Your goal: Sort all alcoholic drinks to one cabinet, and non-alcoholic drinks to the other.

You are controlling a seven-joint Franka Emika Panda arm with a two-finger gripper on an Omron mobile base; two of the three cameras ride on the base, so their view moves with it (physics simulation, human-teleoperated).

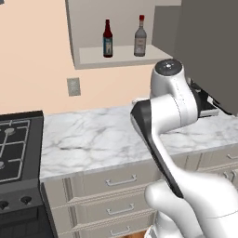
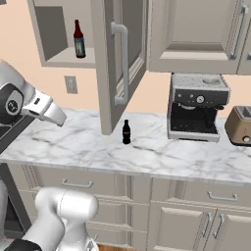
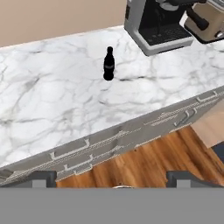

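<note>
Spread wide and holding nothing, the gripper hangs out over the counter's front edge, its two dark tips at the bottom of the hand view, looking down across the marble toward the back wall.

Going by size: the counter runs the width of the kitchen, with a stove at its left end and a coffee machine and toaster toward the right. Above it, the open cabinet holds both alcoholic drinks on its shelf, the dark bottle and the clear bottle standing upright and a little apart. Its door swings out over the counter. Smallest is the cola bottle, upright on the marble, just beside that door's lower edge and left of the coffee machine. I cannot pick out a purple-pink container.

The alcohol looks sorted, so the non-alcoholic half appears to be in hand. Next, the arm would need to reach forward and down, bracket the cola with jaws either side, and close gently; it is narrow and could tip if nudged.
</note>
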